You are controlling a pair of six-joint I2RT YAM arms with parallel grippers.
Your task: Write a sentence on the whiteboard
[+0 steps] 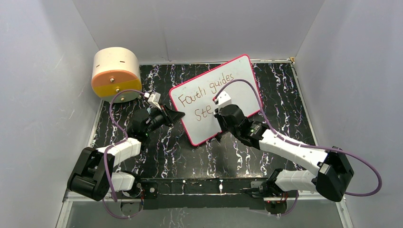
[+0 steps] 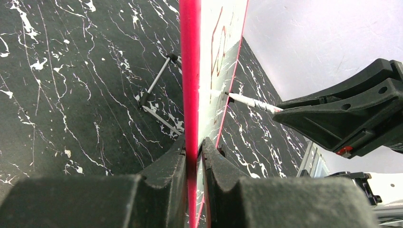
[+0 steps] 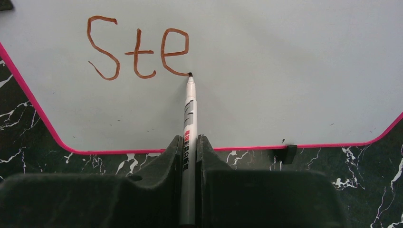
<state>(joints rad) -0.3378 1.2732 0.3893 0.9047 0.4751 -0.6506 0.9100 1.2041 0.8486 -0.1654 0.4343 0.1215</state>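
The whiteboard (image 1: 242, 66) stands tilted up on the black marbled table, its pink-framed edge (image 2: 190, 71) facing the left wrist camera. My left gripper (image 1: 178, 115) (image 2: 194, 147) is shut on that left edge. The sentence (image 1: 202, 90) reads "Faith guides" on the top line and "Ste" (image 3: 138, 52) below. My right gripper (image 1: 218, 116) (image 3: 189, 142) is shut on a white marker (image 3: 189, 114). The marker's dark tip touches the board at the tail of the "e". In the left wrist view the marker (image 2: 252, 102) meets the board's face from the right.
A round tan-and-orange drum (image 1: 115, 73) lies at the back left corner. A thin metal prop rod (image 2: 157, 88) sits behind the board. A small black clip (image 3: 287, 153) is on the board's lower edge. Grey walls close in on three sides.
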